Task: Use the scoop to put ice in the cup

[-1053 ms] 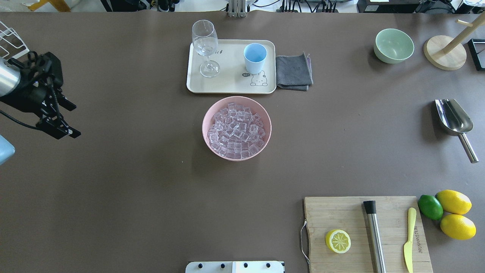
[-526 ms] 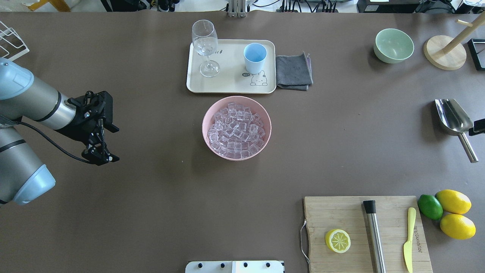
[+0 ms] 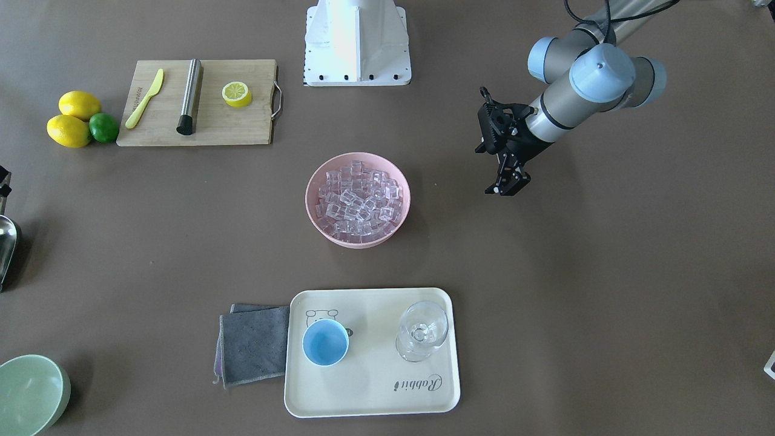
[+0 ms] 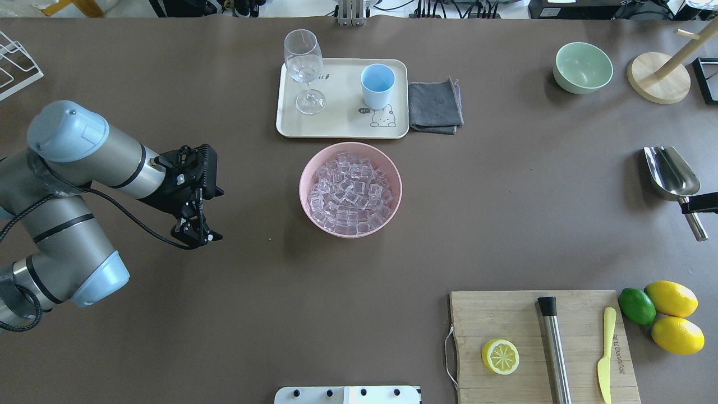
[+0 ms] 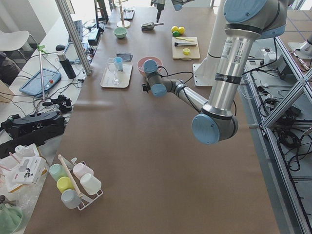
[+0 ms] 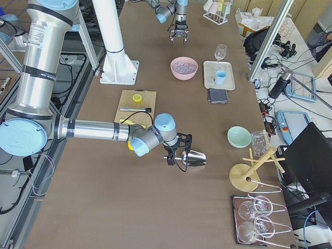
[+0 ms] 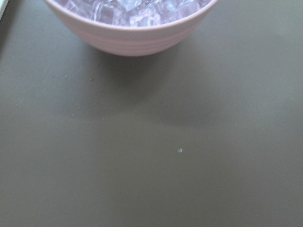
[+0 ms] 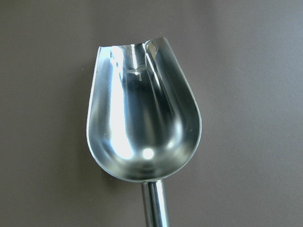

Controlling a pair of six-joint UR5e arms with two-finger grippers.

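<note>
The ice [image 4: 349, 191] lies heaped in a pink bowl [image 4: 303, 178]. The cup [image 4: 377, 85] stands upright just beyond the pink bowl, on the side away from the robot, its blue inside bare. It sits on a cream tray [image 4: 342, 98] with a stemmed glass [image 4: 304, 67] beside it. A grey cloth [image 4: 435, 105] touches the tray's edge.

The scoop [image 4: 671, 174] lies on the brown surface [image 4: 224, 314], well apart from the pink bowl toward the robot's right. Its hollow faces up and its handle points back toward the robot. The right end effector [image 4: 689, 205] is at that handle, just behind the scoop's hollow. Only a sliver of it shows, so I cannot tell whether it is clenched on the handle.

The left end effector [image 4: 197, 234] hangs on the pink bowl's opposite side, near it but apart. It is released, its fingers spread with nothing between them.

Nearer the robot than the pink bowl, and to its right, a cutting board [image 4: 505, 314] carries a lemon half [image 4: 500, 357], a steel cylinder [image 4: 554, 350] and a yellow knife [image 4: 606, 353].
</note>
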